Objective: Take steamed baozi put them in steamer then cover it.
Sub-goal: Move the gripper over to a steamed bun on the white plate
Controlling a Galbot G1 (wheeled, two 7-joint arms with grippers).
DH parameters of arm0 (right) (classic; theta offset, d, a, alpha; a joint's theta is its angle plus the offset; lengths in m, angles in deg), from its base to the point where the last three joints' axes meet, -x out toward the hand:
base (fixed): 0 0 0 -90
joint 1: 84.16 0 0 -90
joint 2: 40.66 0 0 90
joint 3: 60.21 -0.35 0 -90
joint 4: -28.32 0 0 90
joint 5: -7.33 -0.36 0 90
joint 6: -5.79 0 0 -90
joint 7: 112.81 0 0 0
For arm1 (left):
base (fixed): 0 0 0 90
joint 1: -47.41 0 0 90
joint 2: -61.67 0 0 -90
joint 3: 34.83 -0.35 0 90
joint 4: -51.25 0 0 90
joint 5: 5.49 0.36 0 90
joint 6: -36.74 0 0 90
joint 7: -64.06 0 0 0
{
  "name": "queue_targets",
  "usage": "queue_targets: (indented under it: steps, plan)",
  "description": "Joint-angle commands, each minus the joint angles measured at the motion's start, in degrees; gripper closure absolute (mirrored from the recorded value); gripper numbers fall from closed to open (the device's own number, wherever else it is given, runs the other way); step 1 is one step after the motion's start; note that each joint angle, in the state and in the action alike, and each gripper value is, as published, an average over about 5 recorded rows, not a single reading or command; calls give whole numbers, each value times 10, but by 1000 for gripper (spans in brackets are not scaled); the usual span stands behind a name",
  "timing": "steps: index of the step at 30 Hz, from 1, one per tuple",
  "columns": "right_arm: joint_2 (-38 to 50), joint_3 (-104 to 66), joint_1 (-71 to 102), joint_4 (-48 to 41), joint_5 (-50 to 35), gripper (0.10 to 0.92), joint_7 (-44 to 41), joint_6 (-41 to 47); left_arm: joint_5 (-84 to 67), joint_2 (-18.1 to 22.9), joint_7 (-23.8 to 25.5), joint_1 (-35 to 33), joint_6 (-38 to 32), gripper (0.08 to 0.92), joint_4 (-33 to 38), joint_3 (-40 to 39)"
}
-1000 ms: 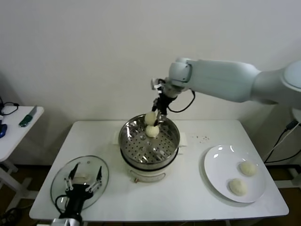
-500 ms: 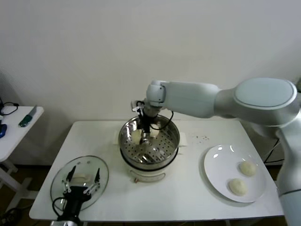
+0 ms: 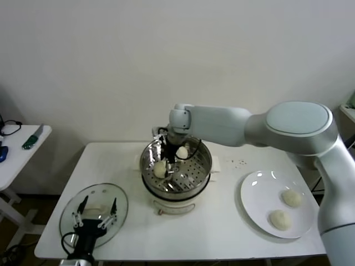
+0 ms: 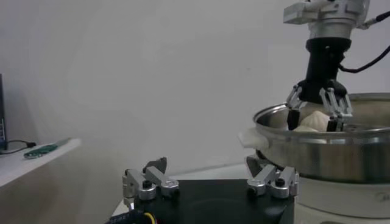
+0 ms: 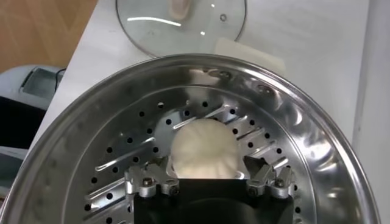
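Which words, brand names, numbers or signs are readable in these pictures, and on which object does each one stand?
None can be read.
The steamer, the glass lid, the white plate and the baozi show no print.
No label is visible on either gripper.

A robot test room staged as a kitchen corner. A plain white counter [image 3: 222, 233] stands against a bare white wall [image 3: 111, 55], carrying only cooking props: an electric steamer [image 3: 176, 172] at frame centre, its glass lid [image 3: 94, 208] at lower left, and a white plate [image 3: 256, 202] at lower right. At the far left edge a second small white side table [image 3: 19, 152] holds tools and cables. Wood-toned floor shows beneath. A large white robot arm [image 3: 260, 124] reaches across the scene.
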Motion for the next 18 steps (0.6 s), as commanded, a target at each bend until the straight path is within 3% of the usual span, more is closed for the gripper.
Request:
queue_targets:
  steps: [1, 12, 18]
  plan:
    - [29, -3, -35, 21, 13, 203, -18, -5, 1, -2, 0, 2, 1, 177, -2, 0]
    - [203, 70, -200, 159, 2, 203, -59, -35, 8, 4, -4, 22, 14, 177, -1, -1]
    - [347, 110, -245, 271, 70, 203, -57, -36, 14, 9, -6, 26, 16, 177, -5, -5]
